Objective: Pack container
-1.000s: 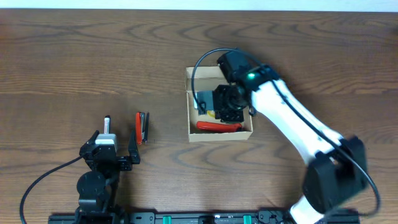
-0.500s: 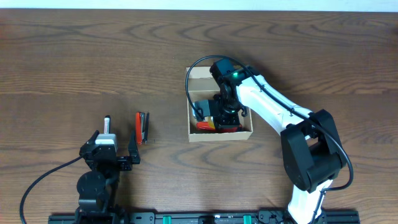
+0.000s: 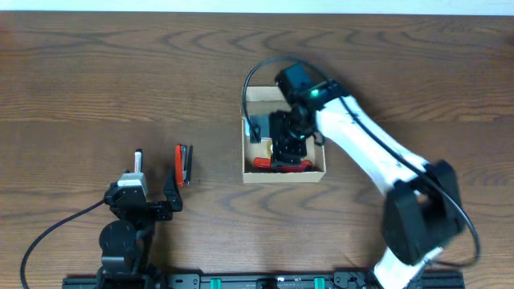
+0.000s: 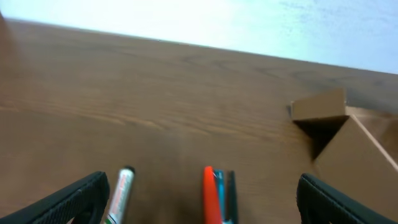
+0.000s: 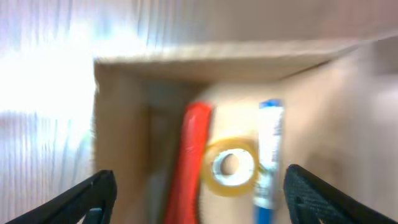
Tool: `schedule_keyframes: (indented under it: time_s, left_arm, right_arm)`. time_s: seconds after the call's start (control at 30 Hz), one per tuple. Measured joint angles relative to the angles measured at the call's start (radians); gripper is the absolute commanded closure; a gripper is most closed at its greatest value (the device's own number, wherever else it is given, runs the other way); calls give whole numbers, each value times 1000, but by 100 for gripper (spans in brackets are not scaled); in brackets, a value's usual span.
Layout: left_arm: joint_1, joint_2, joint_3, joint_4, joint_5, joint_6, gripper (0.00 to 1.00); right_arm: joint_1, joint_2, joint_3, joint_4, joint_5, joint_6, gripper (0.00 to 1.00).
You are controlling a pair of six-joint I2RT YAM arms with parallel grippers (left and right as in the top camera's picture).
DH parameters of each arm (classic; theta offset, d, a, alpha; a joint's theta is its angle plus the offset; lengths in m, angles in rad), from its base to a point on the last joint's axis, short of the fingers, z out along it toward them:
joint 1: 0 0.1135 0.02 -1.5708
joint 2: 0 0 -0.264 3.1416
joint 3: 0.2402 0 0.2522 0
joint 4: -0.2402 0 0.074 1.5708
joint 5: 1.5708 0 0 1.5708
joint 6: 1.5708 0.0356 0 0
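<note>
Our left claw (image 3: 147, 187) rests wide and empty at the table's (image 3: 72, 88) near edge, just in front of a marker (image 3: 138, 159) and a red tool (image 3: 183, 164). Right of centre we see the container (image 3: 250, 170), flap open, holding a red stick (image 5: 193, 143), a tape roll (image 5: 231, 165) and a blue pen (image 5: 268, 155). Our right claw (image 3: 287, 146) hovers in it, jaws wide.

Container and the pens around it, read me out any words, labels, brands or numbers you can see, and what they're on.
No text can be read in any view.
On the container: plain cardboard, no print seen.
On the white marker lying on the table: greenish print, too blurred to read.
On the blue-and-white pen inside the container: label too blurred to read.
</note>
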Motion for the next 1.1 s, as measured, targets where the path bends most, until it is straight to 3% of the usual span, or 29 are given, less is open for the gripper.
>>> schedule_keyframes:
  time_s: [0.07, 0.23, 0.33, 0.53, 0.7, 0.93, 1.1]
  left_arm:
    - [0, 10, 31, -78, 18, -32, 5]
    - [0, 194, 238, -203, 26, -72, 5]
    - [0, 445, 426, -288, 30, -81, 5]
    - [-1, 1057, 923, -665, 37, -49, 5]
    - [-1, 1374, 1202, -816, 37, 11, 5]
    - [-1, 1606, 1242, -853, 89, 75, 4]
    - [-1, 1649, 1230, -799, 97, 86, 5]
  right_arm:
    - [-13, -71, 26, 5, -19, 41, 1]
    - [-82, -238, 56, 13, -51, 203, 1]
    - [-154, -294, 60, 11, -58, 304, 1]
    - [-350, -311, 61, 8, -61, 450, 1]
    - [-491, -311, 61, -2, -57, 507, 1]
    - [-600, -311, 61, -17, -7, 528, 1]
    - [-660, -304, 59, -16, 22, 530, 1]
